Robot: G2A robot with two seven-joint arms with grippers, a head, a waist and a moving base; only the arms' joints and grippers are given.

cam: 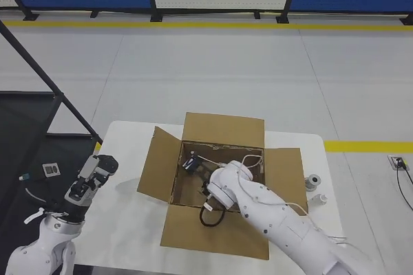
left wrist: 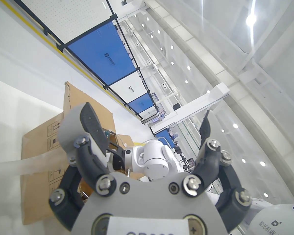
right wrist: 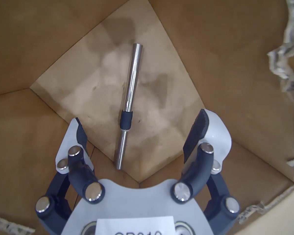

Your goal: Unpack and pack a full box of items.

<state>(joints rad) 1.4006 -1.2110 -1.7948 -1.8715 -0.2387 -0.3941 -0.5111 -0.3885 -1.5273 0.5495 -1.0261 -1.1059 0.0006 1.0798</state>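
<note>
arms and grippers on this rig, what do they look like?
Left arm and right arm: rounded white shells. Left gripper and right gripper match: two white-backed fingers, black textured pads, dark links, grey plate, silver bolts, white label.

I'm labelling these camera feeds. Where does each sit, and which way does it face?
Top view: above the arms, looking down on the table and open cardboard box; both arms show, the right arm down in the box.
Left wrist view: beside the box, tilted up toward the ceiling; the open left gripper shows.
Right wrist view: inside the box, facing its floor and a metal rod; the open right gripper shows.
Shared: top and left wrist views both show the box's outside and the right arm.
</note>
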